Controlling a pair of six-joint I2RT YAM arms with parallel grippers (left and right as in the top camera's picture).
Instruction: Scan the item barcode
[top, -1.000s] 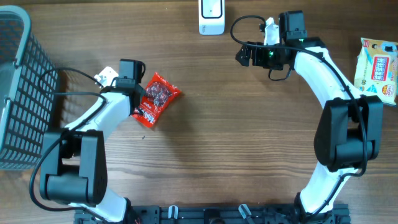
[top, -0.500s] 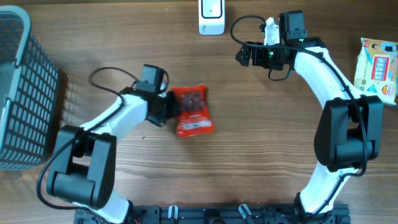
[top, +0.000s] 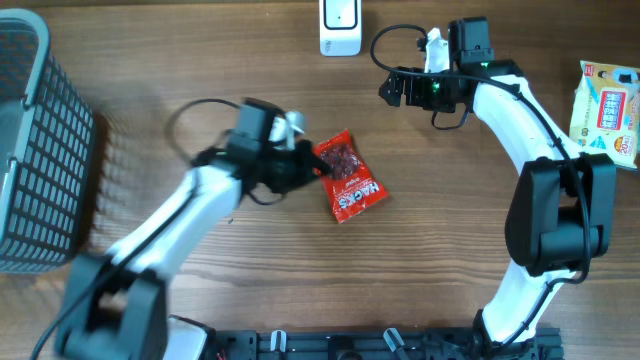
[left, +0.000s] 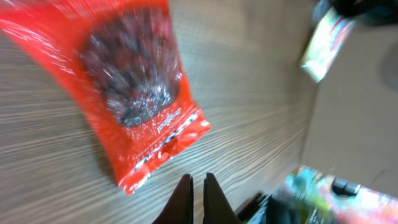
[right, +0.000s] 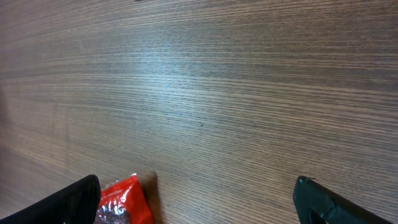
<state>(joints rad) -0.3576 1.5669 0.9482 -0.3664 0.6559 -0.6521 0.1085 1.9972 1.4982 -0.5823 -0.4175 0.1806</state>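
- The left gripper (left: 198, 186) has its fingers pressed together. In the left wrist view the tips sit just short of the red snack packet (left: 134, 93), and no film shows between them, so a pinch on its edge cannot be confirmed.
- From overhead, the packet lies on the wooden table (top: 450, 260) near the middle, touching or just beside the left gripper at its upper left corner, printed side up. No barcode is readable in any view.
- Farther back, the right gripper (top: 395, 88) hovers with its jaws spread wide and nothing between them. Its camera looks down on bare wood and catches only a corner of the packet.
- At the far edge stands the white scanner (top: 340, 25), well apart from the packet.
- Judged from this layout, the scan is not yet done: the packet is out on the table, partway toward the scanner. It has yet to be brought up to the scanner with its barcode facing it.
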